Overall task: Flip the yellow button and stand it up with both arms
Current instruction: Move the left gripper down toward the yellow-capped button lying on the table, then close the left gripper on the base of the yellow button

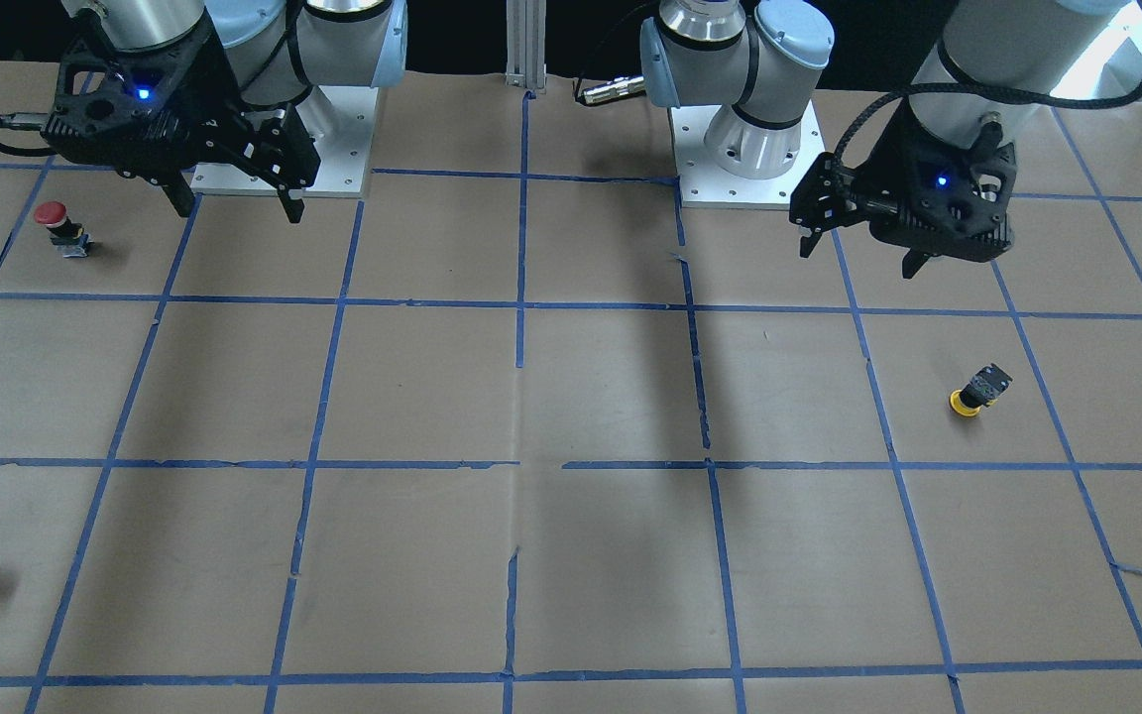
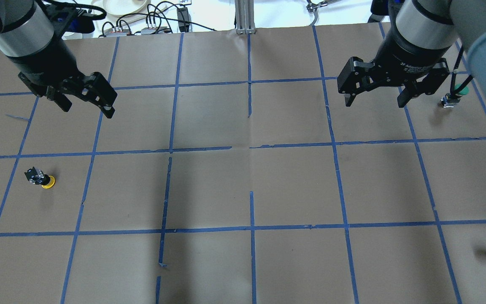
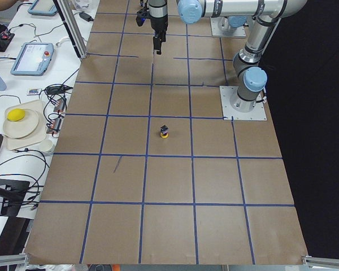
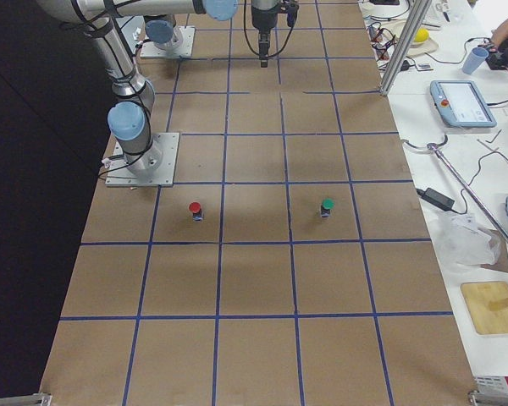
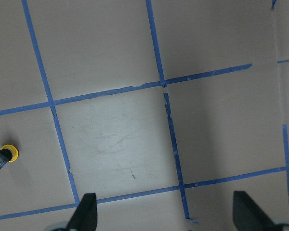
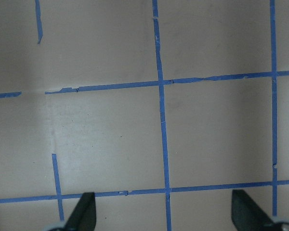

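While they hang above the counter, the left hand and the right hand are both spread wide, pinching nothing. Down on the paper lies the yellow button, tipped over, below the left hand and off to its side, well apart.

The left arm comes in with its wrist tipped downward, and the left tool hangs in the air with its fingers spread wide and nothing between them. The right arm holds a matching pose: the right tool is raised too, pointing down, its fingers wide apart and empty. The two tools are well apart from each other.
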{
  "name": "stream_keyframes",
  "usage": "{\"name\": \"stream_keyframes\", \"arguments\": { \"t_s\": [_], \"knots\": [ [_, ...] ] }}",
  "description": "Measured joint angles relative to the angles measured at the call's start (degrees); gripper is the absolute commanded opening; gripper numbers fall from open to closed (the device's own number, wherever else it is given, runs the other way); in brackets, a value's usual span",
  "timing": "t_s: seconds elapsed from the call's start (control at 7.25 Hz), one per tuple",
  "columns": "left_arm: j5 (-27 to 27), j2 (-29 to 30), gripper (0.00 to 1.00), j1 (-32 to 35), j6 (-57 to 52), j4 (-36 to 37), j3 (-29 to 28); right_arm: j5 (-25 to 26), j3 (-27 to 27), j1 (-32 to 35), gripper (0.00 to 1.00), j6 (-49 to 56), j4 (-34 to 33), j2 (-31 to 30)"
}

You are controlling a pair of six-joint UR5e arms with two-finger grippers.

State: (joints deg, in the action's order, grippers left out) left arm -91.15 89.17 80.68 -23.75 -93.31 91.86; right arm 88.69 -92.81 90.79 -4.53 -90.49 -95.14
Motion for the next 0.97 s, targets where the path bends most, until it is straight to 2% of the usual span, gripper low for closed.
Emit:
{"name": "stream_keyframes", "arguments": {
  "t_s": [0.41,0.69,0.97],
  "knots": [
    [-1.4,-1.3,1.00,-12.9,-18.8,6.0,9.5,-0.1,0.0,0.0,1.00,0.0,0.0,0.0],
    [-1.5,-0.6,0.99,-19.8,-32.1,14.5,15.8,-0.1,0.0,0.0,1.00,-0.1,0.0,0.0],
    [-1.5,2.4,0.99,-24.6,-45.0,23.5,18.6,-0.3,0.0,0.0,1.00,-0.1,0.0,0.1]
  ]
}}
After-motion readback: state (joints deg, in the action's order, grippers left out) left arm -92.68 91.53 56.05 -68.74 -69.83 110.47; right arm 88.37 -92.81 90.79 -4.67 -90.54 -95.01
